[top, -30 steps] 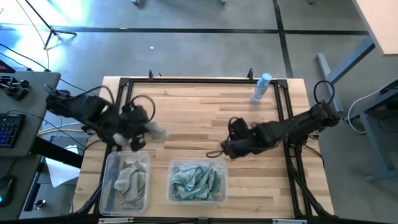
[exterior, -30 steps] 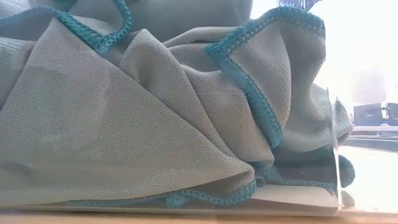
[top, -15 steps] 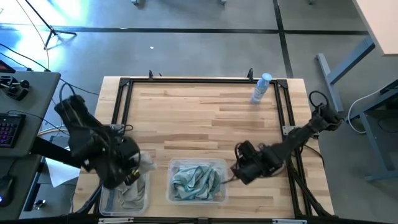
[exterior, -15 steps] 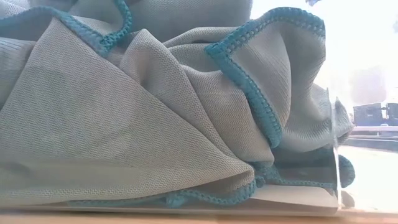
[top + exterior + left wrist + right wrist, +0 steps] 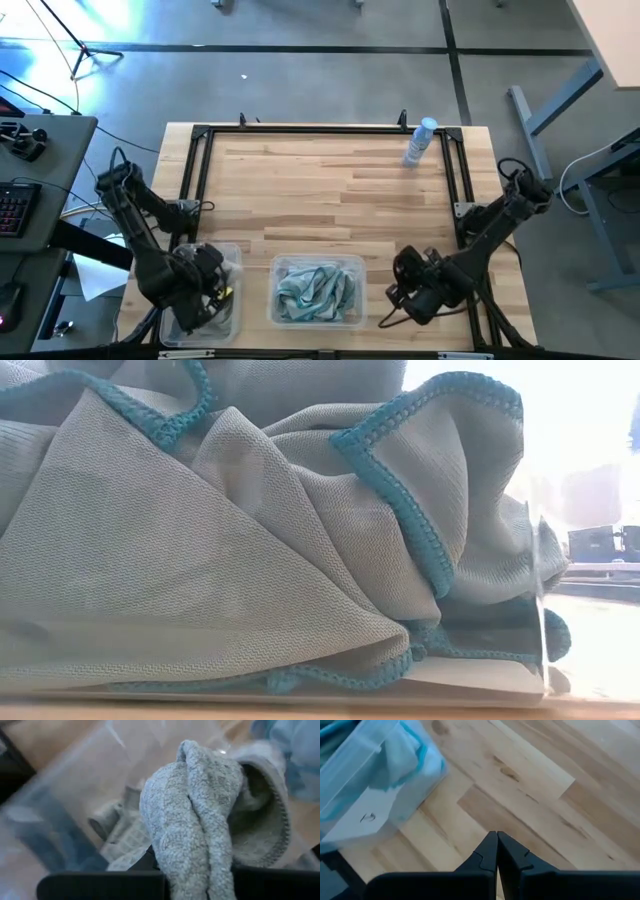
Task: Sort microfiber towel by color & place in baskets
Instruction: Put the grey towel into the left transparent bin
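The grey-beige towel (image 5: 200, 820) hangs in a twisted bunch from the left gripper (image 5: 192, 870), which is clenched on it directly above the narrower basket (image 5: 228, 255) at the table's front left. Only the left wrist view shows this cloth well; from above the arm covers most of that basket. More grey cloth seems to lie inside it, but the view is blurred. The teal-blue towels (image 5: 315, 290) fill the wider basket (image 5: 276, 268) in the middle front; the low view shows their darker teal stitched edges (image 5: 400, 510) pressed against the clear wall. The right gripper (image 5: 496, 851) is closed on nothing, over bare wood near this basket's corner. A white label (image 5: 367, 817) there carries a mark I cannot read.
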Available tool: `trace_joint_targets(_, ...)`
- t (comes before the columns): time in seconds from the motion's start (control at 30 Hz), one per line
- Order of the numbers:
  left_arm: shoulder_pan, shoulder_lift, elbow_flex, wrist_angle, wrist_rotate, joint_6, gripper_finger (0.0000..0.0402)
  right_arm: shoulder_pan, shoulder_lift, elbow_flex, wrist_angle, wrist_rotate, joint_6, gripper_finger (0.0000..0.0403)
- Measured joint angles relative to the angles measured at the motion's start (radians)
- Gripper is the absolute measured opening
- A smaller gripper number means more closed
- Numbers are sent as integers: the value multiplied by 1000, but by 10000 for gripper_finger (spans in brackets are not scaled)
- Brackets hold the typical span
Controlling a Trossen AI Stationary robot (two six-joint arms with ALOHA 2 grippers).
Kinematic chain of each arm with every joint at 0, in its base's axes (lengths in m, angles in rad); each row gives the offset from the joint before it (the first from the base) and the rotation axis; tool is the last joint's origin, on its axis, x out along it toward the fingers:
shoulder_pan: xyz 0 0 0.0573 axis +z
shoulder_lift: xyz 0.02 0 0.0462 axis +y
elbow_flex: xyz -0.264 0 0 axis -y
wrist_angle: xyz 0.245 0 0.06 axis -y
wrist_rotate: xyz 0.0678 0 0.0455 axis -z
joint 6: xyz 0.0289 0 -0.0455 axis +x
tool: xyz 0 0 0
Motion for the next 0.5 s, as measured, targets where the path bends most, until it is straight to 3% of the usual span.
trace_joint_targets(0.17,-45,-9,-130,136,1,-51,8,39,0,0,0,1,37,0)
trace_joint_targets(0.5,-73,-10,-305,311,0,39,34,74,0,0,1,1,85,0)
